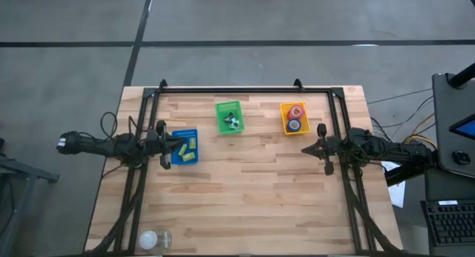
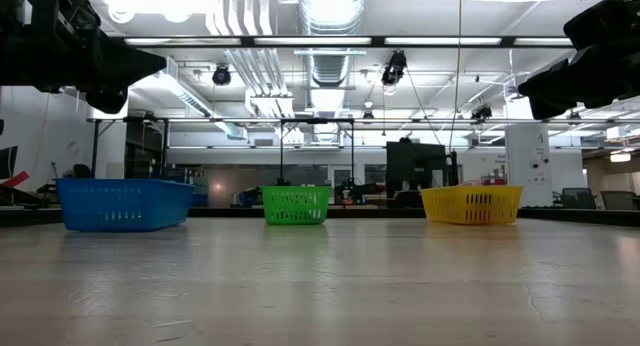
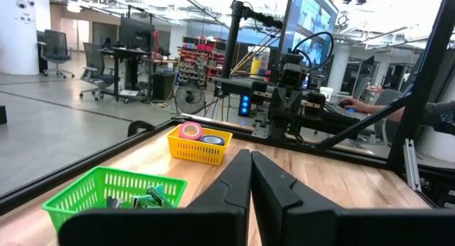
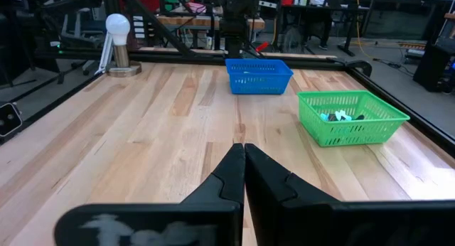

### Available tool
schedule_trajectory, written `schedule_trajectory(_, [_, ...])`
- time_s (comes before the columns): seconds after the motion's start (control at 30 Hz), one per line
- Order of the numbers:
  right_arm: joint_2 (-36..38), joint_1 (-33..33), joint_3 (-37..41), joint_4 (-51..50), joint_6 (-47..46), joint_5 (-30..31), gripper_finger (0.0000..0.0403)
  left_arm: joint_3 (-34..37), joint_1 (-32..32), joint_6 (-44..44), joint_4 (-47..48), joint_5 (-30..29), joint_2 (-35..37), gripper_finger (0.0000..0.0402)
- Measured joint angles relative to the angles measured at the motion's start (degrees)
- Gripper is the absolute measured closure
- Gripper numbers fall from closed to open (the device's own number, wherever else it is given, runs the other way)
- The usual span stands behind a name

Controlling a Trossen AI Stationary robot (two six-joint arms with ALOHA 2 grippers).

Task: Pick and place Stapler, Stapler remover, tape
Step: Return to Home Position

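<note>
Overhead, the bench (image 1: 245, 197) carries three bins: blue bin (image 1: 185, 131) at 10 o'clock of its centre, green bin (image 1: 218, 117) at 12 o'clock, yellow bin (image 1: 282, 119) at 1 o'clock. A red tape roll (image 1: 297, 111) and a blue tape roll (image 1: 295, 125) lie inside the yellow bin. Left tool (image 1: 175, 145), at 9 o'clock by the blue bin's edge: fingers pressed together, holding nothing. Right tool (image 1: 306, 149), at 3 o'clock: fingers together, holding nothing. Both hang above the bench.
</note>
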State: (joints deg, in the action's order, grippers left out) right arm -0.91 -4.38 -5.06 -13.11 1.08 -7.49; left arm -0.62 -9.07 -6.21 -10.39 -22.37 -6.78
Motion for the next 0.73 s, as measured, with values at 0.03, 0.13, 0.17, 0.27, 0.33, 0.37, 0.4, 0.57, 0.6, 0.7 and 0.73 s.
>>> schedule_trajectory(0.03, [0.0, 0.01, 0.0, -0.02, 0.0, 0.02, 0.0394, 0.0, -0.01, 0.01, 0.0, 0.0, 0.01, 0.0387])
schedule_trajectory(0.13, [0.0, 0.0, 0.0, -0.02, 0.0, 0.01, 0.0394, 0.0, -0.01, 0.01, -0.02, 0.0, 0.0, 0.0389])
schedule_trajectory(0.17, [0.0, 0.02, 0.0, 0.0, 0.0, 0.0, 0.0394, 0.0, -0.01, 0.01, 0.0, 0.0, 0.0, 0.039])
schedule_trajectory(0.27, [0.0, 0.0, 0.0, 0.0, 0.0, 0.0, 0.0394, 0.0, 0.0, 0.0, -0.01, 0.0, 0.0, 0.0389])
schedule_trajectory(0.33, [0.0, 0.02, 0.0, 0.0, 0.0, 0.0, 0.0394, 0.0, -0.01, -0.01, 0.0, 0.0, 0.0, 0.0388])
schedule_trajectory(0.37, [0.0, 0.02, 0.0, 0.0, 0.01, 0.0, 0.0394, 0.0, 0.01, 0.01, 0.0, 0.0, 0.0, 0.0387])
schedule_trajectory(0.4, [0.0, 0.02, 0.0, 0.0, 0.0, 0.02, 0.0394, 0.0, -0.01, 0.01, 0.0, 0.0, 0.01, 0.0388])
schedule_trajectory(0.57, [0.0, 0.0, 0.0, 0.0, 0.0, 0.02, 0.0394, 0.0, 0.0, 0.01, -0.01, 0.0, 0.0, 0.039])
schedule_trajectory(0.6, [0.0, 0.02, 0.0, 0.0, 0.0, 0.0, 0.0394, 0.0, -0.01, 0.0, 0.0, 0.0, 0.0, 0.0389])
schedule_trajectory(0.7, [0.0, 0.02, 0.0, 0.0, 0.0, 0.0, 0.0394, 0.0, 0.01, 0.01, 0.0, 0.0, 0.0, 0.0387])
schedule_trajectory(0.73, [0.0, 0.0, 0.0, 0.0, 0.0, 0.0, 0.0394, 0.0, -0.01, 0.01, 0.0, 0.0, 0.01, 0.0388])
